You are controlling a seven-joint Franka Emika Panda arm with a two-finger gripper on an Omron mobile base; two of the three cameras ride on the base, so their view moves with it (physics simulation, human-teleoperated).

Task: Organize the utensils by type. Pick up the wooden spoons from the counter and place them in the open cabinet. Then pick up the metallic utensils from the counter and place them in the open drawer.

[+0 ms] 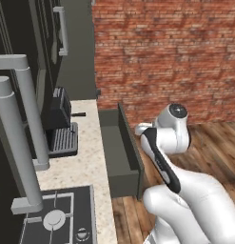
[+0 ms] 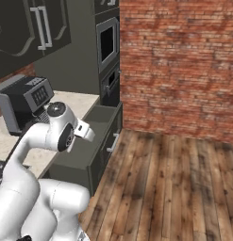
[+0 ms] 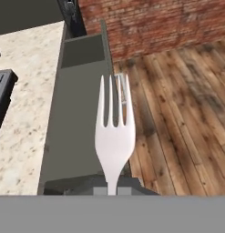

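Note:
A small silver fork (image 3: 115,136) stands upright in the hand view, its handle pinched in my gripper (image 3: 113,187), which is shut on it. The tines point out over the open drawer (image 3: 73,118), a shallow dark grey tray with a bare bottom. From the base views, my hand (image 1: 140,128) hovers at the drawer's (image 1: 120,155) outer side, next to the beige speckled counter (image 1: 88,157). A short dark handle sticks out over the counter from the coffee machine. The wooden spoons and the open cabinet are out of view.
A dark coffee machine (image 1: 59,119) stands on the counter at the back, and a stove top (image 1: 57,219) lies nearer. Wall cabinets with long silver handles (image 2: 42,26) hang above. A built-in oven column (image 2: 108,56) and a red brick wall (image 1: 166,57) close the far end; wooden floor lies to the right.

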